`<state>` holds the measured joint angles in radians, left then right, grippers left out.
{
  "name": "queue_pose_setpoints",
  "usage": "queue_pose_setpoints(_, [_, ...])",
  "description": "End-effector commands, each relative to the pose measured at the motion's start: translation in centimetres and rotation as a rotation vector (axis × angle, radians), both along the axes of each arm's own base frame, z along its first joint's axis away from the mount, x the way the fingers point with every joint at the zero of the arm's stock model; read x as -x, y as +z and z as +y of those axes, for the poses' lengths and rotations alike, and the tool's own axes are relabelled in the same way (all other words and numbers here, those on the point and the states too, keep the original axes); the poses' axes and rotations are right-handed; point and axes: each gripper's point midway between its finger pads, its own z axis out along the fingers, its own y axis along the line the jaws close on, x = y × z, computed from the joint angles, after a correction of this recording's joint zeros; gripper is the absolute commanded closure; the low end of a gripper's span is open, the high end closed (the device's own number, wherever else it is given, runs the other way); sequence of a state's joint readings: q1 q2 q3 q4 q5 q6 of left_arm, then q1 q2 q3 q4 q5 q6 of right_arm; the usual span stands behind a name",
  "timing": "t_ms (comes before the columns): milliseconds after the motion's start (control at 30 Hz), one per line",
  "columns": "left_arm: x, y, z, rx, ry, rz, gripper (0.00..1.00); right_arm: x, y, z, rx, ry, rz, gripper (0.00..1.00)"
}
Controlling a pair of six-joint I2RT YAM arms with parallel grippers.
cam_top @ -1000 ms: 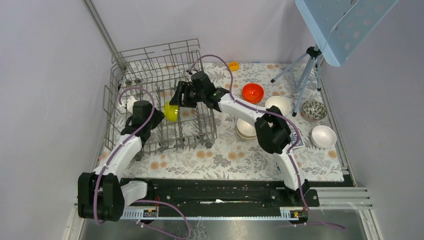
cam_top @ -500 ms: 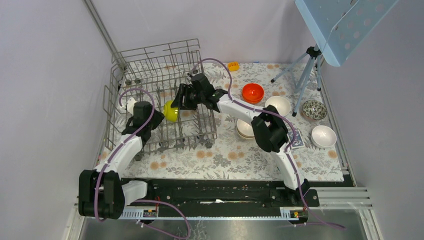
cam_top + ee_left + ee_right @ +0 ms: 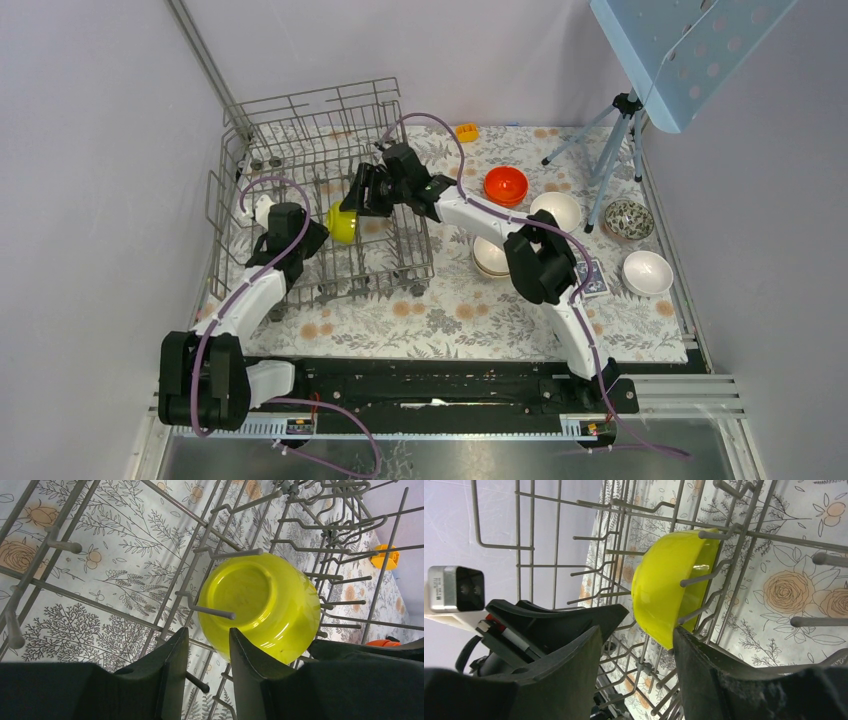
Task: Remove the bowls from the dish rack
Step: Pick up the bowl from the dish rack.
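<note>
Your yellow-green bowl [image 3: 343, 224] lies on its side inside the dish rack [image 3: 300, 130], near the rack's middle, wedged among the upright tines. From the left wrist view you see its base, with one tine [image 3: 212, 611] crossing in front of it. From the right wrist view its mouth faces away to the right, with tines running across the rim. Your left tool [image 3: 207, 635] reaches in from the rack's left side. Its jaws stand narrow, with nothing between them, and the bowl sits just past the fingertips. Your right tool [image 3: 638, 630] comes in over the rack's right wall, jaws fairly wide. The bowl's lower edge hangs just beside one fingertip, and you cannot tell whether they touch. The two tools face each other with the bowl between them, and rack wires crowd both approaches. Out on the flowered worktop [image 3: 450, 310], right of the rack, stand an orange-red bowl [image 3: 505, 185], two white bowls [image 3: 556, 209], a dark mottled bowl [image 3: 628, 218] and a beige stack [image 3: 490, 258] beside the right arm. A tripod [image 3: 610, 150] stands near the far right corner.
</note>
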<state>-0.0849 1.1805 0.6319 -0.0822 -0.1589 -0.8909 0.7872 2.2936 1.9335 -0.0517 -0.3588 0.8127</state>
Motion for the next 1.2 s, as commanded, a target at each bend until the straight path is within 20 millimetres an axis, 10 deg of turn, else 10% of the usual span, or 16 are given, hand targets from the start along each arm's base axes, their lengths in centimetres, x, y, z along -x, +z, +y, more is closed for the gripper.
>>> queue_pose_setpoints(0, [-1.1,1.0,-0.7,0.034,-0.02,-0.059,0.62,-0.5,1.7,0.6,-0.067,0.029,0.002,0.39])
queue_pose_setpoints(700, [-1.1,2.2,-0.7,0.026,-0.029,-0.097,0.62,-1.7,2.0,-1.4,-0.036,-0.021,-0.043,0.35])
queue_pose_setpoints(1167, [-1.2,7.3,-1.8,-0.269,-0.186,-0.154,0.14,-3.1,6.4,-5.4,-0.058,-0.122,-0.136,0.31])
